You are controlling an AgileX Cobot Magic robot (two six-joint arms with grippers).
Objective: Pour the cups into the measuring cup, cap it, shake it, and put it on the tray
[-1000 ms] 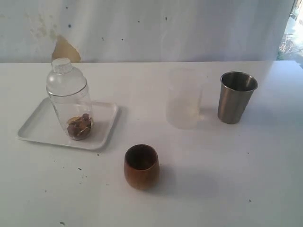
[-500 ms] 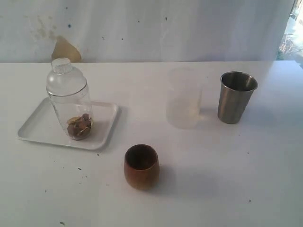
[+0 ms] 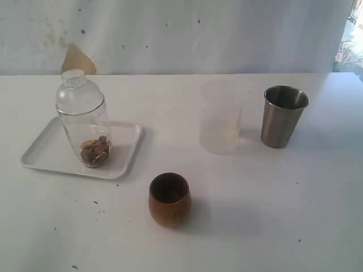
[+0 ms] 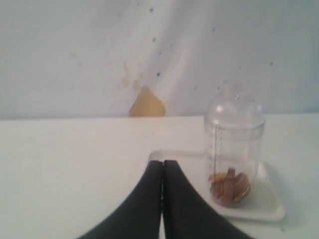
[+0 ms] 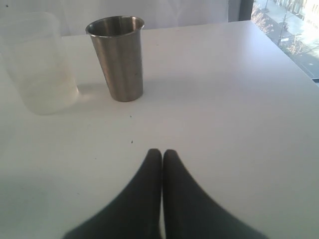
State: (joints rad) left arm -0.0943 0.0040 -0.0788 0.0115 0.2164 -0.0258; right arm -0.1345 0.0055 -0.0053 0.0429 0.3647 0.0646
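Note:
The clear measuring cup (image 3: 83,122) stands upright on the white tray (image 3: 48,150) at the left, with a domed clear cap on it and brown bits at its bottom. In the left wrist view the measuring cup (image 4: 233,144) rests on the tray (image 4: 264,206), and my left gripper (image 4: 162,163) is shut and empty, apart from it. The brown wooden cup (image 3: 169,198) sits near the front middle. At the right stands the steel tumbler (image 3: 282,115), also seen as the tumbler (image 5: 117,57) beyond my shut, empty right gripper (image 5: 162,152). Neither arm shows in the exterior view.
A frosted whitish cup (image 3: 220,118) stands left of the tumbler, and shows in the right wrist view as the frosted cup (image 5: 39,62). A white wall with a tan stain (image 3: 77,59) closes the back. The table's right edge (image 5: 294,55) drops off near a window.

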